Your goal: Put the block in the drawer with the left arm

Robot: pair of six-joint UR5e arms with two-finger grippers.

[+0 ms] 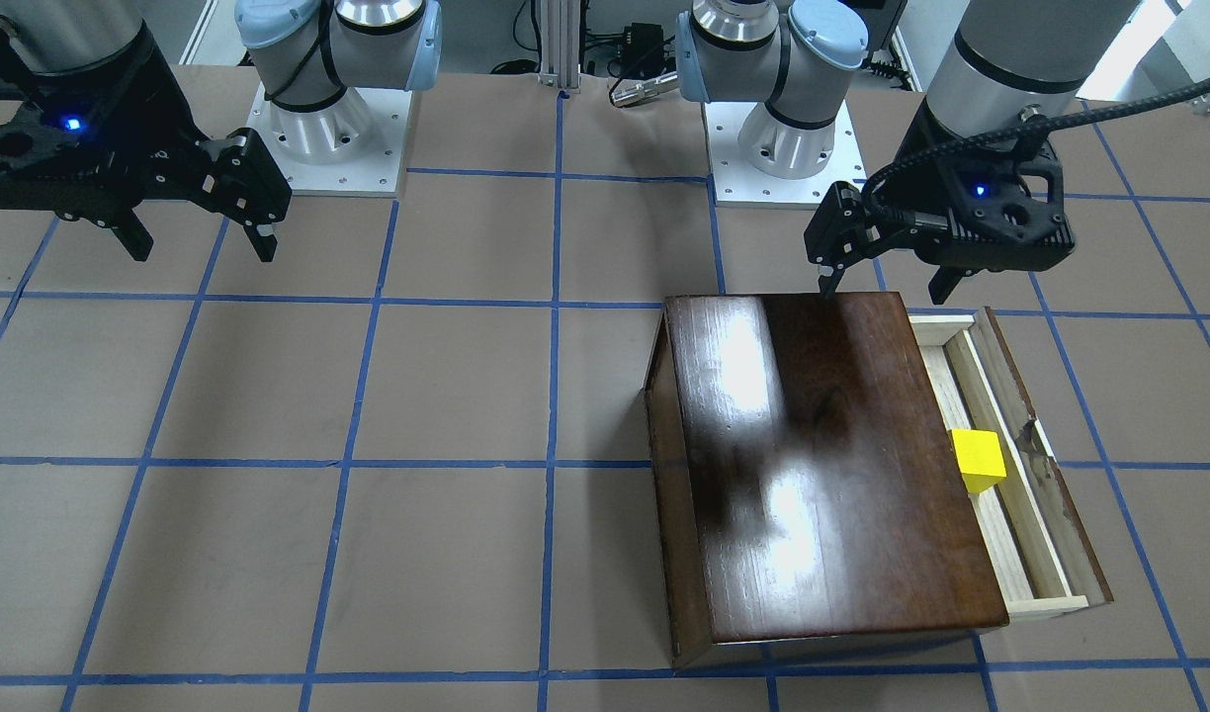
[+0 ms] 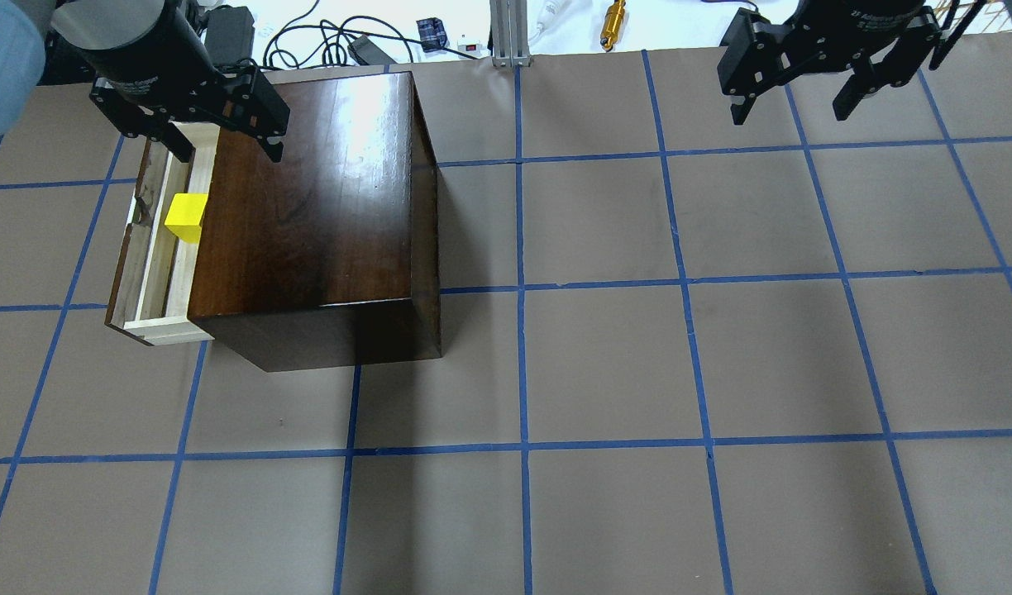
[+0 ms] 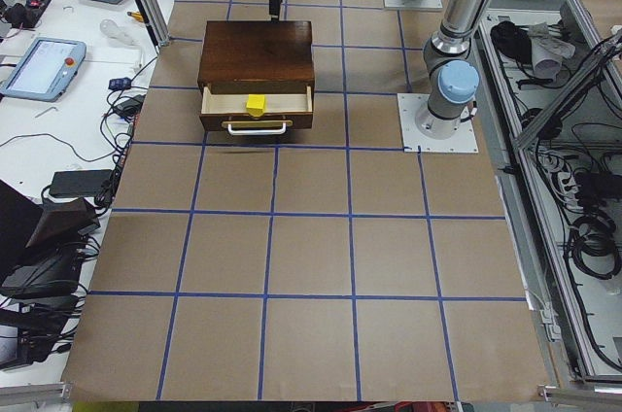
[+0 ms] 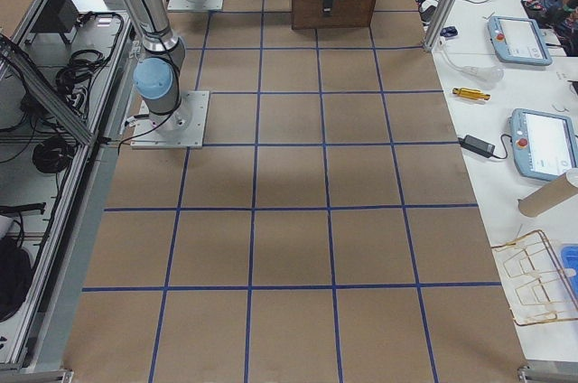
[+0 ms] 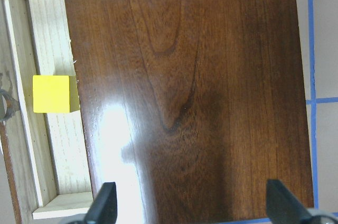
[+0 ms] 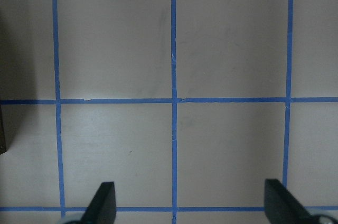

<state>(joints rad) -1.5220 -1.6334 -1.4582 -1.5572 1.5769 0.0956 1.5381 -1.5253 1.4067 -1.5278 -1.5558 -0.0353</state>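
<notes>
Well, from the front my job looks done. The one block (image 1: 978, 460) sits in the open drawer (image 1: 1048, 603) of the single cabinet (image 1: 822, 455), and my left pincer (image 1: 882, 287) hangs spread and empty near the cabinet's robot-side edge. Overhead the count is one block, one drawer and two pincers; my right pincer (image 2: 791, 111) is also spread, well apart. My wrist view shows the block lying free on the drawer floor, with nothing left to do.

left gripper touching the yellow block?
Apart. The overhead view shows the left gripper open and empty, with the block lying in the drawer, a clear gap between them.
</notes>
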